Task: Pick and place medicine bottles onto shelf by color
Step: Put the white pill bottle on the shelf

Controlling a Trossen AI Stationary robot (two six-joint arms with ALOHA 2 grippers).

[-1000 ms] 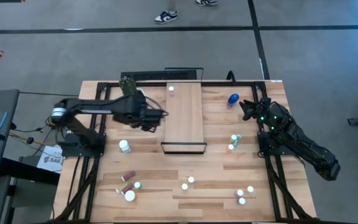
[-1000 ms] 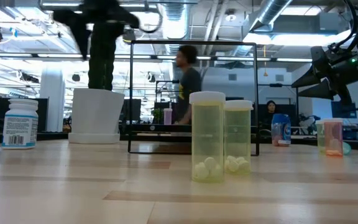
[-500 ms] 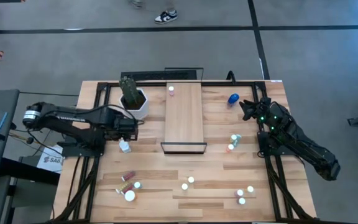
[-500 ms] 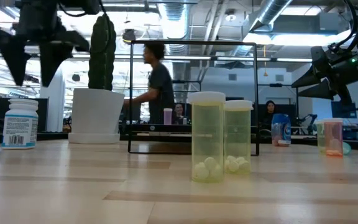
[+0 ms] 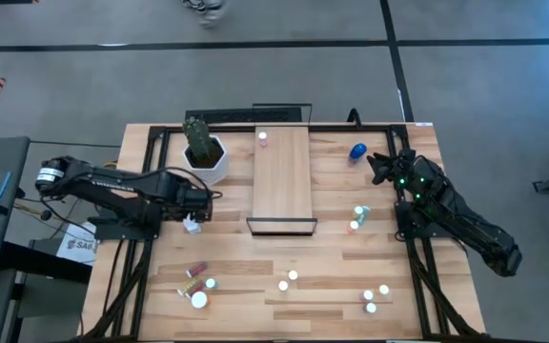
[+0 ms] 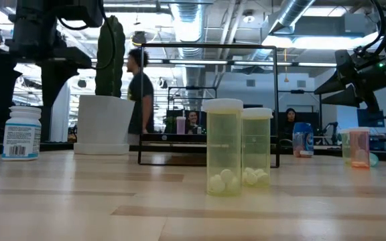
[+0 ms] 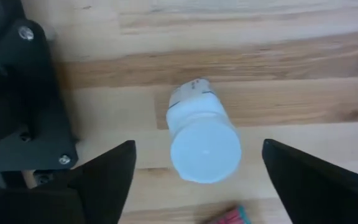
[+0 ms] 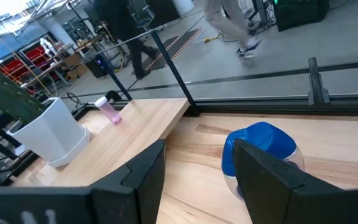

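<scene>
Nearest the low camera stand two clear yellowish pill bottles [image 6: 238, 154] with pale caps, close together in front of the shelf [image 5: 282, 181], a long light-wood board in a dark metal frame. Left of the shelf's front end, the left gripper [image 7: 194, 174] hangs directly over an upright white-capped white medicine bottle [image 7: 202, 135], its dark fingers [image 7: 101, 177] spread wide to either side and clear of it. Beyond that bottle, beside the shelf's left edge, sits a white pot with a green cactus [image 5: 203, 152]. Right of the shelf's far end, the right gripper [image 8: 197, 165] hovers with jaws parted, holding nothing, just short of a blue bottle [image 8: 260, 149]. A small pink bottle [image 5: 263, 138] stands on the shelf's far end.
</scene>
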